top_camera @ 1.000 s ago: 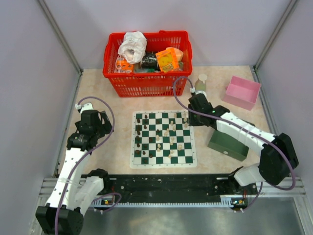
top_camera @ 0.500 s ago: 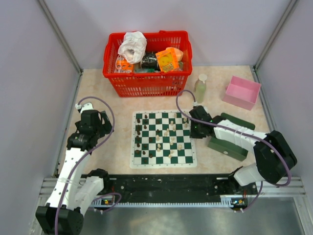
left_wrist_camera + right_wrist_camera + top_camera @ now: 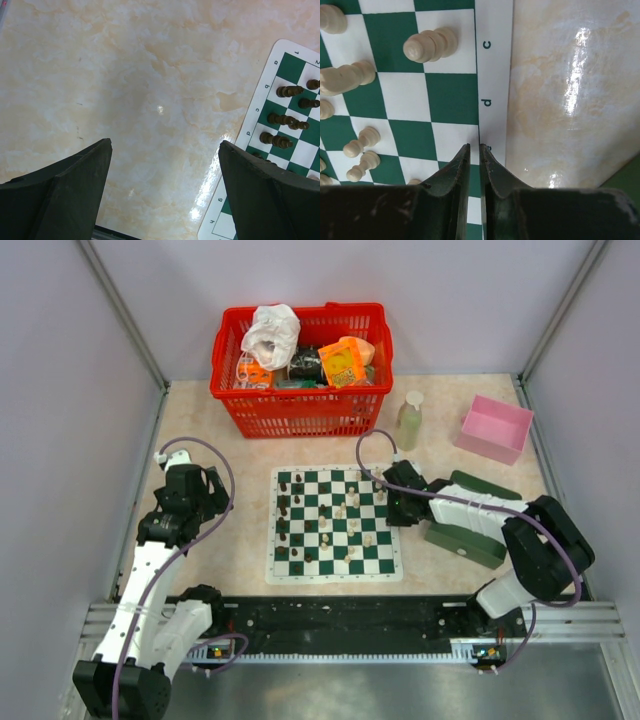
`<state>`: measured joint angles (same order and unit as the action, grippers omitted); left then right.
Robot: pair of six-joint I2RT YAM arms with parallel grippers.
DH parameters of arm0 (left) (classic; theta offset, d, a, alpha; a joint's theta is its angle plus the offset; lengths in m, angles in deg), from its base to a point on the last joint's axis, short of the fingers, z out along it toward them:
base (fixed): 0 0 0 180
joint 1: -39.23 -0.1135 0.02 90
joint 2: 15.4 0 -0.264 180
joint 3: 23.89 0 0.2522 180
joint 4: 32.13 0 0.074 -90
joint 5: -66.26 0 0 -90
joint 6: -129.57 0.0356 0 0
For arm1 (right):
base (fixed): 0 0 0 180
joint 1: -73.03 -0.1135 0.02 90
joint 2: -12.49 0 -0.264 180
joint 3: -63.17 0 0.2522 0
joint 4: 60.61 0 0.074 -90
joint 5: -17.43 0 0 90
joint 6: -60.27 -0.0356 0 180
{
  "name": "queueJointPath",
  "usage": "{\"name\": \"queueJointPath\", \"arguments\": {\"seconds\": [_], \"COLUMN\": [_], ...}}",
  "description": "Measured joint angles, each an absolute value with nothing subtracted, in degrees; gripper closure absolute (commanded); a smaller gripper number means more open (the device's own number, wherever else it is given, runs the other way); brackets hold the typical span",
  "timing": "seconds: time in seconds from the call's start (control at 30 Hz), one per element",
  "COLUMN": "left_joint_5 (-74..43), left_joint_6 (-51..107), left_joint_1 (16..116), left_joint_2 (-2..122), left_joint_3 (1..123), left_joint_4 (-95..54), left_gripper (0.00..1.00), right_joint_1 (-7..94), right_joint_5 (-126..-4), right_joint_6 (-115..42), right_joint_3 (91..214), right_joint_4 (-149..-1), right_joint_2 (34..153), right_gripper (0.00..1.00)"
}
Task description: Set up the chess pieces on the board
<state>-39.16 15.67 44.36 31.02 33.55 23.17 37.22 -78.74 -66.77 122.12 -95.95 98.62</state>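
Observation:
The board (image 3: 334,574) lies flat mid-table, green and white checks. Dark brown chess pieces (image 3: 285,510) stand along its left columns and cream ones (image 3: 352,508) are scattered over its right half. My right gripper (image 3: 392,510) is low over the board's right edge. In the right wrist view its tips (image 3: 474,147) are shut by the border letter d, with nothing between them. Cream pieces (image 3: 430,44) stand to their left on the board (image 3: 450,95). My left gripper (image 3: 165,142) hangs open over bare table left of the board (image 3: 251,131), with dark pieces (image 3: 289,91) at the right.
A red basket (image 3: 300,412) of groceries stands behind the board. A pale bottle (image 3: 410,418) and a pink box (image 3: 495,428) are at the back right. A plain dark green box (image 3: 470,538) lies under my right arm, right of the board.
My right gripper came down and toward me from the board's far right corner to its right edge, and its jaws closed. The left arm has not moved.

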Motion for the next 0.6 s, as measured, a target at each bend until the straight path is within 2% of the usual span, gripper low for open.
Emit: {"name": "queueJointPath", "arguments": {"seconds": [0.6], "left_joint_5": [-39.1], "left_joint_6": [15.7], "left_joint_1": [44.4], "left_joint_2": [31.4], "left_joint_3": [33.5], "left_joint_4": [23.2], "left_gripper": [0.07], "right_joint_1": [37.2], "right_joint_5": [-81.6], "right_joint_6": [-66.2], "right_joint_3": [121.9], "right_joint_4": [-95.7], "right_joint_2": [99.1], "right_gripper": [0.87]}}
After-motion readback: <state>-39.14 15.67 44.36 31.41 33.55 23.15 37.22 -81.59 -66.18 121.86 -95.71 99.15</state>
